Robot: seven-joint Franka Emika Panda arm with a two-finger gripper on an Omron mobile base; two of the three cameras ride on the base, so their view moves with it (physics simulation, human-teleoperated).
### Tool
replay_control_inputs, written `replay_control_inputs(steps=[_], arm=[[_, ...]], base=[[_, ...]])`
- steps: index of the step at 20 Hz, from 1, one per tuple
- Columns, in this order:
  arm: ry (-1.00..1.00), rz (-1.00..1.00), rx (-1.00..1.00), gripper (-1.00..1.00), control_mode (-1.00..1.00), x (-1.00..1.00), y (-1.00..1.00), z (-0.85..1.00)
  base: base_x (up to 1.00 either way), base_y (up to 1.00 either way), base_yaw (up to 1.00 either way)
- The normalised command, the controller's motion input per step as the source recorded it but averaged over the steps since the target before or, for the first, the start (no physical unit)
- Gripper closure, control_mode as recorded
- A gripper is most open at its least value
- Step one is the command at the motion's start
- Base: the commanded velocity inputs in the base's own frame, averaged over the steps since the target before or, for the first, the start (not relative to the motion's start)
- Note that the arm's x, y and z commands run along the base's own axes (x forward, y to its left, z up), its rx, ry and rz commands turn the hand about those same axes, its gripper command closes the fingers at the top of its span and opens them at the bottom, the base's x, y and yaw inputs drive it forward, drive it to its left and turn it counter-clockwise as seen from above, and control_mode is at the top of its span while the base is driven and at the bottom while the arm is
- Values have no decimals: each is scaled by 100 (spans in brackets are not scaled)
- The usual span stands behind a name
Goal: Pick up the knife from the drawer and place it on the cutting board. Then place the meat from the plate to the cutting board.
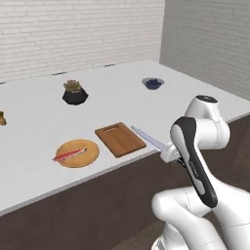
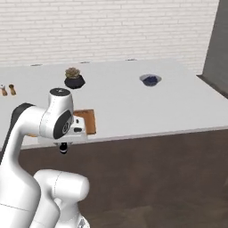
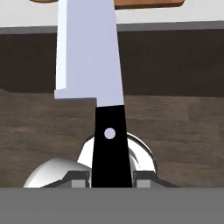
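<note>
One kitchen knife (image 3: 89, 65) with a long silver blade and black riveted handle is being held by its handle between the closed jaws of the two-finger gripper (image 3: 110, 177). Its blade is being pointed over the counter edge toward the small rectangular reddish-brown wooden cutting board (image 1: 119, 138) (the tip is in the air close to the board). For a sound placement, the blade is best carried fully over the board, lowered flat, and only then released. No brand, label or legible writing is being shown anywhere.
</note>
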Motion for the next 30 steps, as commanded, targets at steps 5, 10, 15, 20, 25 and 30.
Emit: replay_control_inputs(steps=[5,10,15,20,25,30], arm=[[0,0,0,100,100,0,0,0],[0,0,0,100,100,0,0,0],[0,0,0,100,100,0,0,0],[0,0,0,100,100,0,0,0],[0,0,0,100,100,0,0,0],[0,0,0,100,100,0,0,0]], base=[[37,-28,31],[58,-26,35],[60,-31,31],[41,-29,29],[18,-15,15],[48,-3,2]])
